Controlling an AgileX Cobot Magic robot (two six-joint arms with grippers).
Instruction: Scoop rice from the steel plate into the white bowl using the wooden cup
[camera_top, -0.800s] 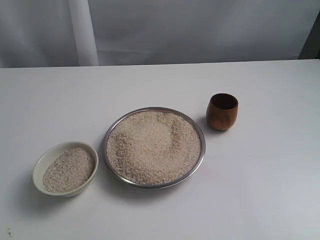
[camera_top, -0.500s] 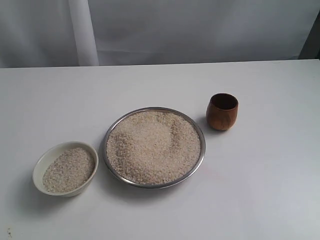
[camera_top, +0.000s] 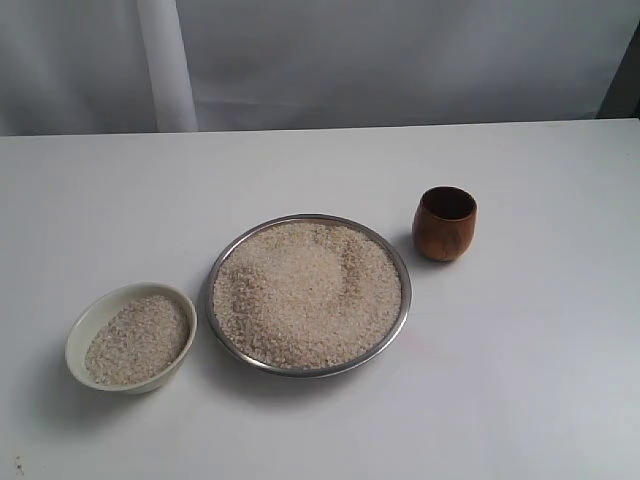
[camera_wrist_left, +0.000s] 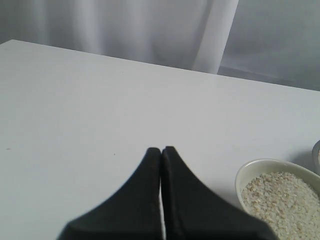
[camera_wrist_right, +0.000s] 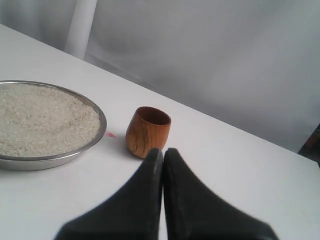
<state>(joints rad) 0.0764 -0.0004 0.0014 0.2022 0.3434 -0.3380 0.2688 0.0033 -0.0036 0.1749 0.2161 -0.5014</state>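
Note:
The steel plate (camera_top: 396, 270) sits mid-table, heaped with rice (camera_top: 305, 292). To its left stands the white bowl (camera_top: 88, 322), partly filled with rice (camera_top: 138, 340). The wooden cup (camera_top: 445, 223) stands upright and empty to the plate's right. Neither gripper shows in the exterior view. In the left wrist view my left gripper (camera_wrist_left: 161, 149) is shut and empty, with the white bowl (camera_wrist_left: 250, 172) beside it. My right gripper (camera_wrist_right: 162, 150) is also shut and empty, its tips just short of the wooden cup (camera_wrist_right: 147, 131); the steel plate (camera_wrist_right: 92, 140) lies to one side.
The white table (camera_top: 520, 380) runs back to a pale curtain (camera_top: 400, 60) with a white post (camera_top: 165, 65). A dark edge (camera_top: 625, 85) shows at the far right corner.

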